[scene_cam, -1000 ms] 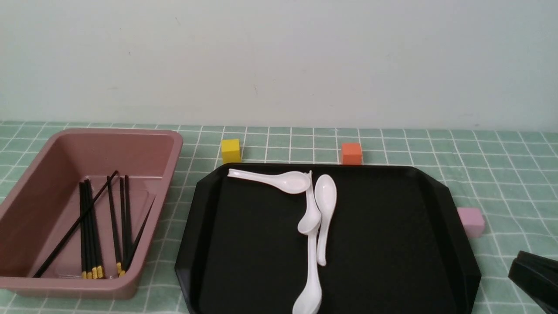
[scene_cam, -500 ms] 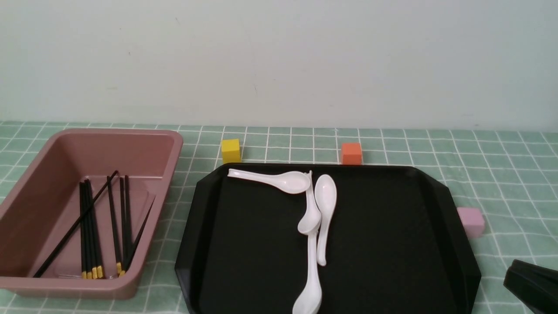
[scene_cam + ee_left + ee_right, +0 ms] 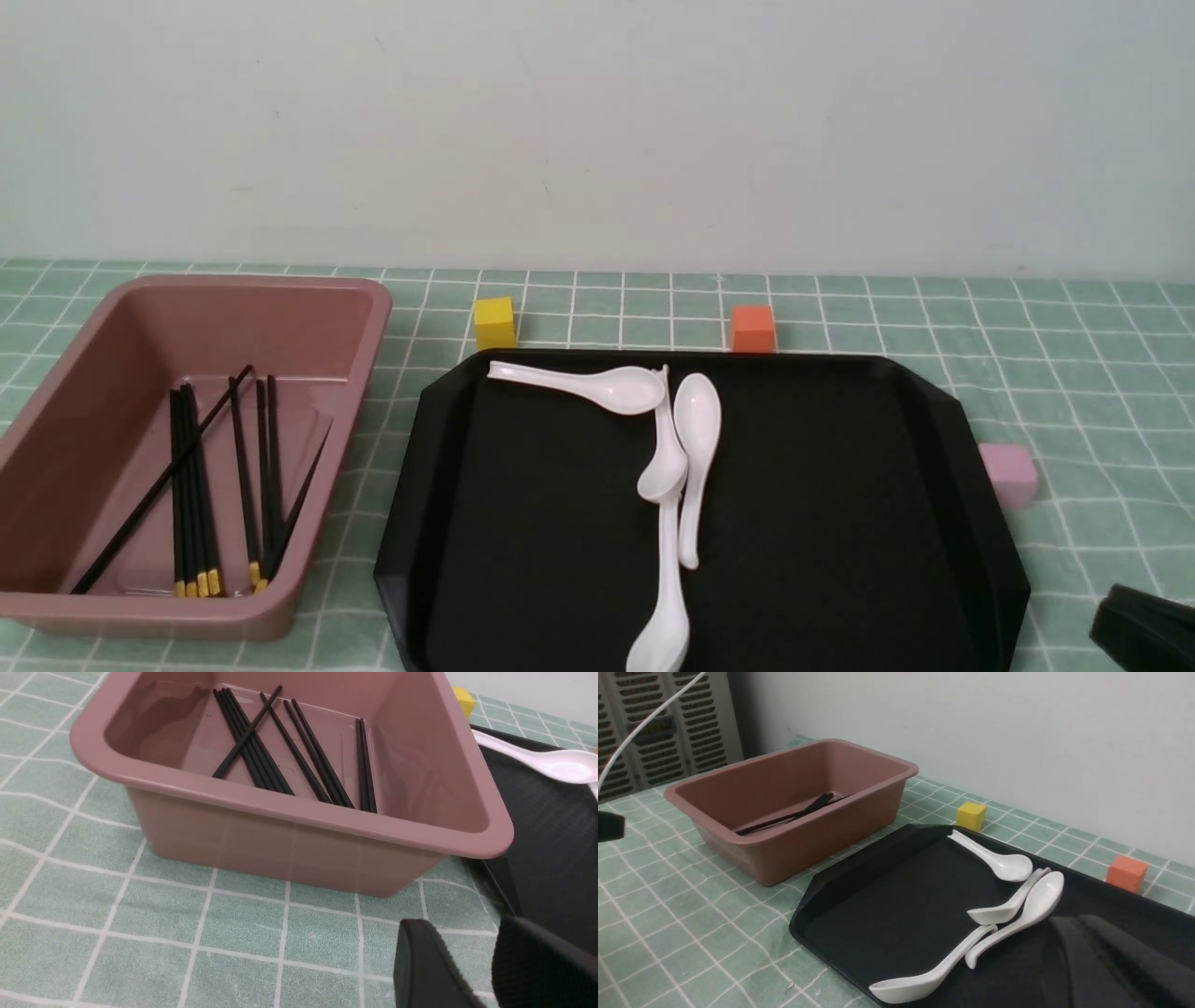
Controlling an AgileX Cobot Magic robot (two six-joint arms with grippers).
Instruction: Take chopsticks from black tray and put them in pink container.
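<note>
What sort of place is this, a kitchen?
Probably a robot test bench, not a kitchen: green checked tablecloth against a bare wall, a small yellow cube and orange cube, white plastic spoons on a matte black tray.

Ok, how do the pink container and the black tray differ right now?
The pink container is deep with sloping walls; the black tray is flat with a low rim. The pink container holds only chopsticks; the black tray holds only white spoons. Both sit on the green checked cloth.
</note>
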